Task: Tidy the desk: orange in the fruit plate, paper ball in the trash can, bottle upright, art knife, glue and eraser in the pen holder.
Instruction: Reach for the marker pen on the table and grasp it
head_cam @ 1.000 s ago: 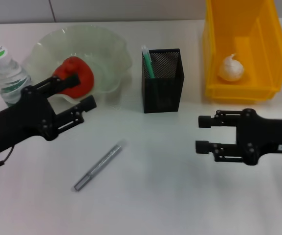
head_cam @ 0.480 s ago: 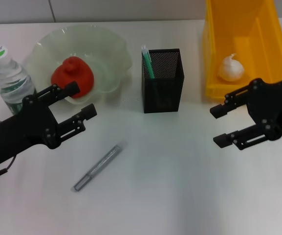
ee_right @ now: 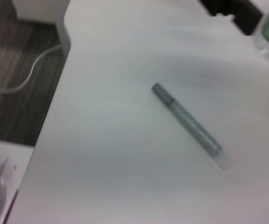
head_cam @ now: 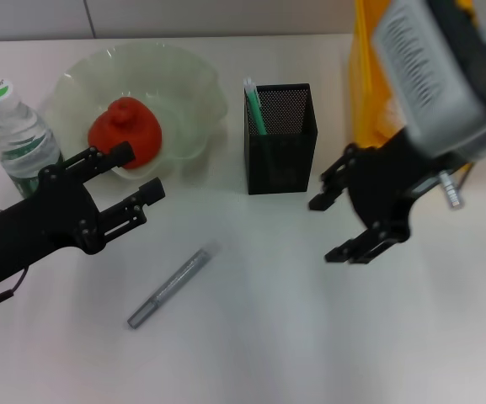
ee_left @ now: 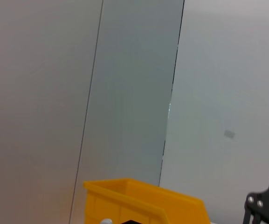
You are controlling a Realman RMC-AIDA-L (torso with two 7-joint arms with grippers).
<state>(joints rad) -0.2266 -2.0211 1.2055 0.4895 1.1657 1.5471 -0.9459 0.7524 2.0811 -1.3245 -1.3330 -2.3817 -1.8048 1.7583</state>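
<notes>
The orange (head_cam: 125, 133) lies in the fruit plate (head_cam: 184, 80). To their left the bottle (head_cam: 15, 139) stands upright. On the bare table lies the art knife (head_cam: 171, 286), also seen in the right wrist view (ee_right: 188, 123). My left gripper (head_cam: 141, 171) hangs open in front of the plate, holding nothing. My right gripper (head_cam: 327, 229) is open and empty, right of the pen holder (head_cam: 280, 139). A light green stick (head_cam: 253, 105) stands in the holder; I cannot tell if it is the glue. My right arm covers much of the trash can (head_cam: 369, 101) and hides the paper ball. The eraser is out of view.
The left wrist view shows the yellow bin (ee_left: 143, 205) against a grey wall. In the right wrist view the table edge (ee_right: 55, 93) drops to a dark floor with a cable (ee_right: 27, 74).
My right arm has swung left toward the table's middle, now covering the yellow bin and the paper wad. My left gripper drew back slightly from the plate, then held still.
</notes>
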